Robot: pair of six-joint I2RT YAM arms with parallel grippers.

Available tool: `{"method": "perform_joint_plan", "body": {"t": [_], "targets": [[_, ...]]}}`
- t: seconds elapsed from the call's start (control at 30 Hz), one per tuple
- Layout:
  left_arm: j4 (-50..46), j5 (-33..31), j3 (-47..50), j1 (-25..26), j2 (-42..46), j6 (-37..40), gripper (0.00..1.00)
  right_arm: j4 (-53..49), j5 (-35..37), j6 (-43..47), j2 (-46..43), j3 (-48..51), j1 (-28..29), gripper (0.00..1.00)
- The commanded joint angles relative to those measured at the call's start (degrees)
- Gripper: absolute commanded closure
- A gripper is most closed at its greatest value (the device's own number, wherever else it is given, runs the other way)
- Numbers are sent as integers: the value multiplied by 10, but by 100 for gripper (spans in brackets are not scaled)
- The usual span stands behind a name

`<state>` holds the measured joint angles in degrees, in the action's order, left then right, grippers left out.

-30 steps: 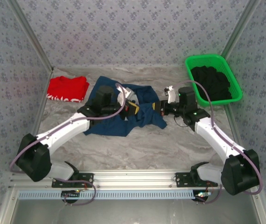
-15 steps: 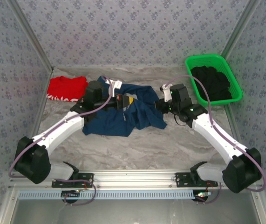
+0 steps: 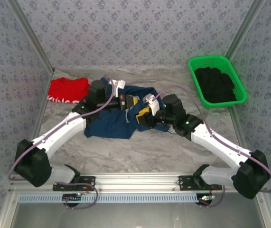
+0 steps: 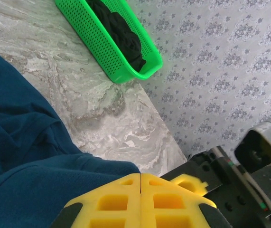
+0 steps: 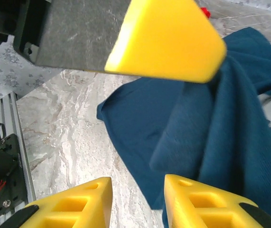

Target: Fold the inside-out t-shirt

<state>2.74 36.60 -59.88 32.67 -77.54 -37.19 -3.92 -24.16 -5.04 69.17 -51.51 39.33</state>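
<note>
Well to the left of the green basket [image 3: 197,85], on the marbled surface [image 3: 173,152], the inside-out t-shirt [image 3: 107,124] lay rumpled, its dark blue cloth heaped in ridges rather than spread flat. Over the past second the right hand [image 3: 144,114] had swung away from the basket and now sat over the shirt's basket-side half, nearly tip to tip with the left hand [image 3: 131,101]. The left hand had barely shifted, easing only a little farther from the basket.

From the right wrist view, the right hand [image 5: 137,187] stood with its fingers parted and gripped nothing; bare surface and the t-shirt [image 5: 239,137] showed in the gap. From the left wrist view, the left hand [image 4: 140,190] had its fingers pressed flat together, with the t-shirt [image 4: 26,142] running up against them. Whether a fold was caught between them could not be told. The shirt's basket-side edge was covered by the right arm, so whether it had been dragged could not be told either.

Judged from this, the hands were meeting for a fresh hold on the bunched middle. The folding itself had not begun, since the cloth first needed spreading. The black clothing [image 3: 216,83] in the basket and the red garment [image 3: 68,89], farthest from the basket, lay untouched.
</note>
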Motion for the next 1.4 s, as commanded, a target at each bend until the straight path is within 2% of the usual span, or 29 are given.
{"method": "perform_joint_plan", "body": {"t": [0.0,0.2,0.53,0.6,0.77,0.83,1.0,1.17,1.37], "targets": [[-6,-2,-17,5,-5,-4,100,46,-6,-21,14,-8,9,64],[-7,-4,-18,9,-7,-1,100,33,71,-38,32,-24,8,64],[-6,-7,-19,10,-10,1,100,52,81,-57,48,-27,9,60],[-6,-7,-19,10,-10,1,100,64,77,-63,51,-28,9,64],[-12,-15,-21,11,-11,6,100,51,59,-74,57,-33,9,93],[-15,-21,-23,10,-11,10,100,40,56,-73,49,-29,6,100],[-24,-41,-32,8,-16,26,100,18,20,-85,15,-10,-16,100],[-28,-69,-41,1,-25,41,100,66,-85,-161,-12,18,-65,100],[-27,-81,-23,-17,-10,56,62,213,-162,-302,-17,54,-134,100]]}}
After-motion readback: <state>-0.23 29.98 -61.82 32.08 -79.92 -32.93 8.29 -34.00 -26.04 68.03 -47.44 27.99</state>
